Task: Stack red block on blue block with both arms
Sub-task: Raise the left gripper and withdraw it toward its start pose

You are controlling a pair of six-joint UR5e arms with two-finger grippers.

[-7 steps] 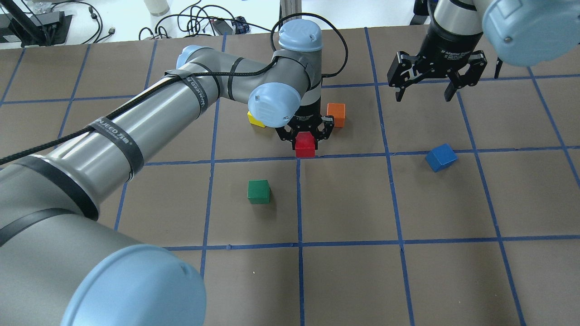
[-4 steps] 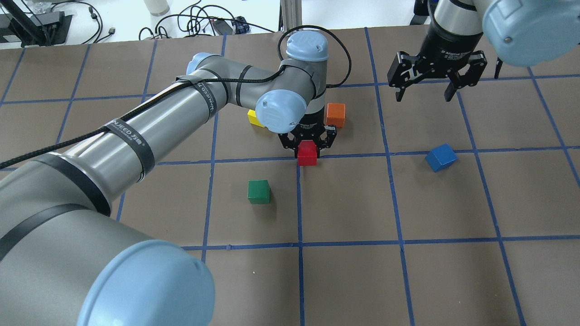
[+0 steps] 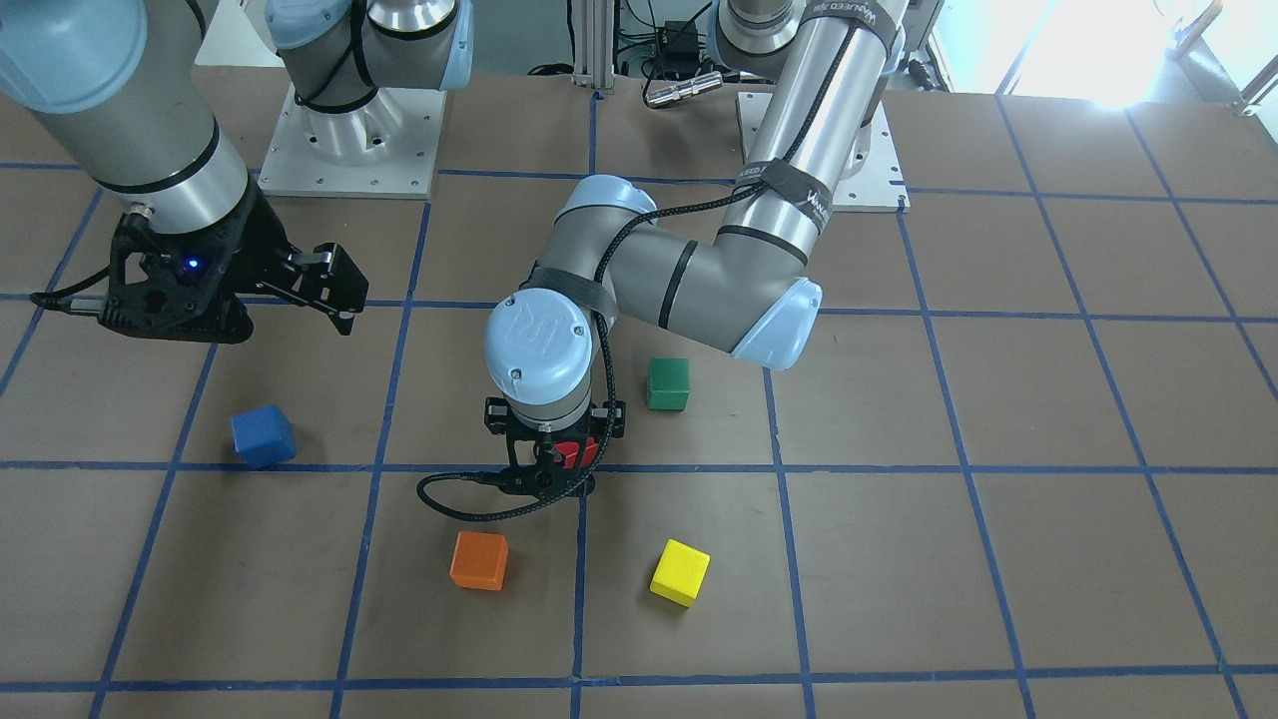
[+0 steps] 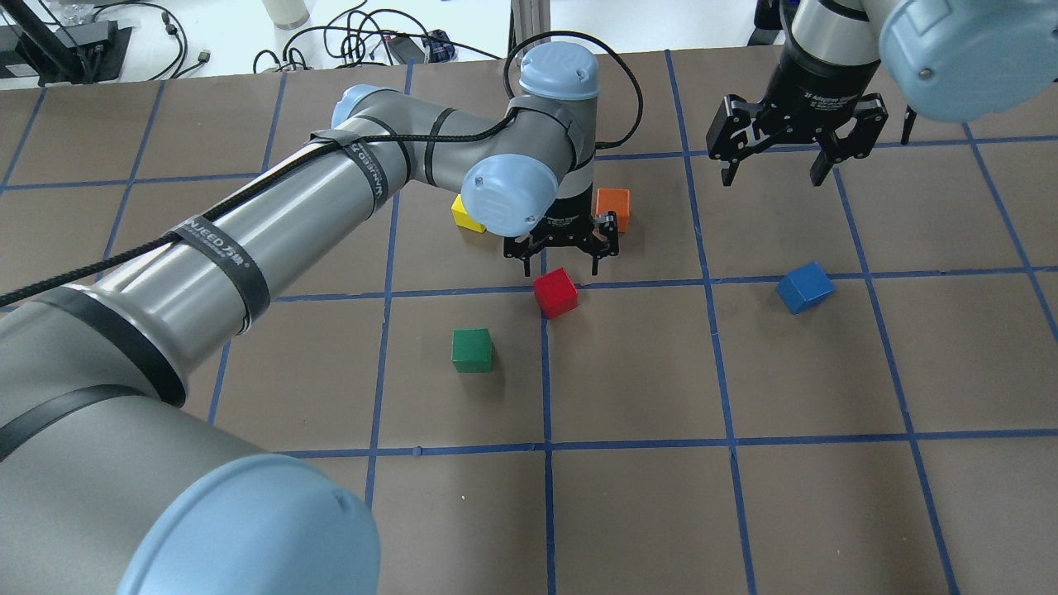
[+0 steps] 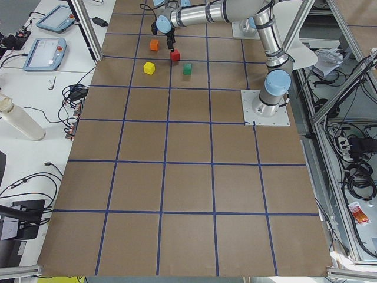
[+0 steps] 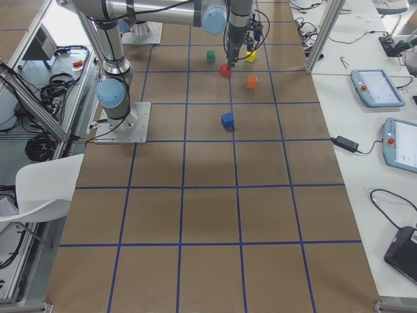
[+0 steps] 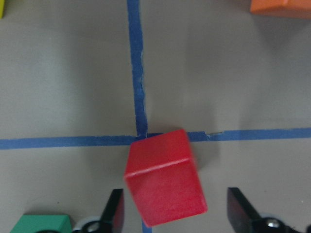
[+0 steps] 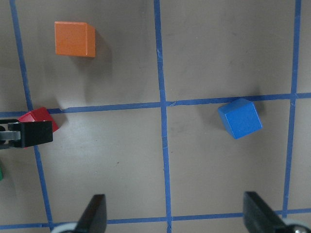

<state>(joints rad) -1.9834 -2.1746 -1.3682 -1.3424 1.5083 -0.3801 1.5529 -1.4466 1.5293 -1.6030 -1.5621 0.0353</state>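
Note:
The red block sits on the table on a blue tape crossing, turned a little askew. My left gripper is open just above and behind it, touching nothing. In the left wrist view the red block lies between the spread fingers, apart from both. The blue block sits alone to the right, also turned askew. My right gripper is open and empty, raised well behind the blue block. The right wrist view shows the blue block and a corner of the red one.
An orange cube stands just behind my left gripper and a yellow cube is partly hidden by the left wrist. A green cube sits in front of the red block to the left. Blue tape lines grid the brown table.
My left gripper has opened and let go of the red block. The red block now rests on the tape crossing, slightly turned. The right arm has not moved.

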